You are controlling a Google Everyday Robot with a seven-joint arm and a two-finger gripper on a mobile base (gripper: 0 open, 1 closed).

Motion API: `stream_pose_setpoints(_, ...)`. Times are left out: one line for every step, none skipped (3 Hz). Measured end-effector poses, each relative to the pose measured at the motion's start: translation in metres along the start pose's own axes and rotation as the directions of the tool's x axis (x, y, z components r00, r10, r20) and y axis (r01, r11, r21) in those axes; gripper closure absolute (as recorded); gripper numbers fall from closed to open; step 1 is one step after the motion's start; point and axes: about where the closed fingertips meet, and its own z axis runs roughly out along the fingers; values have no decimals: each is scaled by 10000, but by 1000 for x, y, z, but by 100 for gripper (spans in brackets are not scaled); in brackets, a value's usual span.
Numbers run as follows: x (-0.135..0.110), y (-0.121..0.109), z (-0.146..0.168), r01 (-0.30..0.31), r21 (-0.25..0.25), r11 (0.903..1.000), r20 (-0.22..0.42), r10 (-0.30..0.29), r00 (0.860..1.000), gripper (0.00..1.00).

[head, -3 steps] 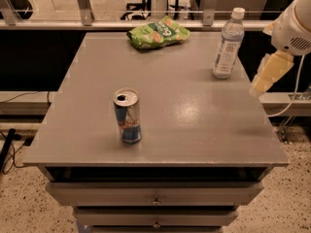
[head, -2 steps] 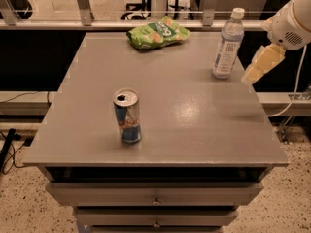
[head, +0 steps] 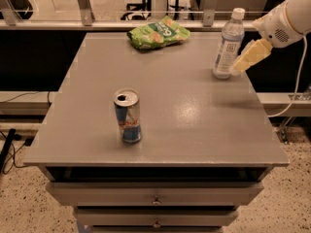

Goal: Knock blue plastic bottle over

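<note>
The blue plastic bottle (head: 227,44) stands upright near the far right corner of the grey table (head: 160,101). It is clear and bluish with a white cap and a pale label. My gripper (head: 241,63) comes in from the right on the white arm. Its yellowish fingers (head: 251,55) point down-left and their tips are right beside the bottle's lower right side, at or nearly touching it.
A blue-and-silver drink can (head: 128,116) stands upright at the front left of the table. A green snack bag (head: 158,33) lies at the far edge. Drawers (head: 155,198) sit under the tabletop. A rail runs behind the table.
My gripper has moved left, from off the table's right edge to right beside the bottle. The bottle still stands upright in the same place.
</note>
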Motion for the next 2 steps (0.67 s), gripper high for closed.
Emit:
stream_pose_setpoints(-4, -8, 27, -718, -538, 9960, 913, 765, 9929, 0)
stream_pose_setpoints(-9, -11, 42, -1096, -948, 9894, 1472, 1228, 9815, 0)
